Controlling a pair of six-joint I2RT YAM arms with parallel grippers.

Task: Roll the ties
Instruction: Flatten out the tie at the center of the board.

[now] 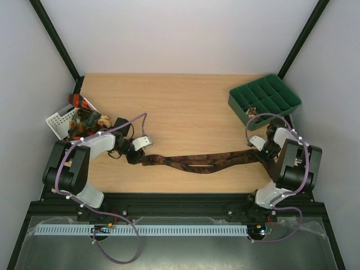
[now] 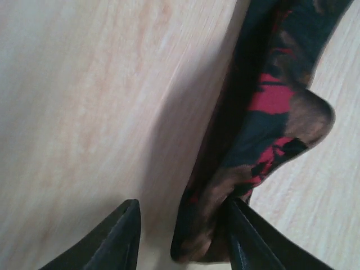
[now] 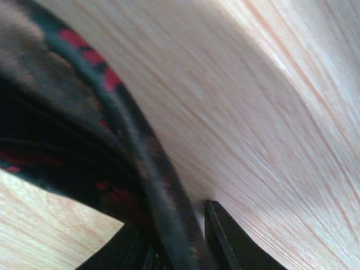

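A dark brown tie [image 1: 197, 162] with reddish specks lies stretched across the near part of the table between my two grippers. My left gripper [image 1: 139, 156] is at its left end. In the left wrist view this gripper [image 2: 183, 208] is open; the tie's end [image 2: 270, 101] rests against the right finger [image 2: 247, 242], with bare wood between it and the left finger [image 2: 121, 236]. My right gripper [image 1: 260, 151] is at the other end. In the right wrist view the tie [image 3: 84, 112] runs between the slightly parted fingers of that gripper [image 3: 174, 236], a thin gap beside the right finger [image 3: 225, 242].
A white slotted basket [image 1: 59, 121] at the left edge holds more bunched ties [image 1: 84, 115], orange-and-black and tan. A green compartment tray [image 1: 264, 101] stands at the back right, just behind the right arm. Black frame posts rise at both far corners.
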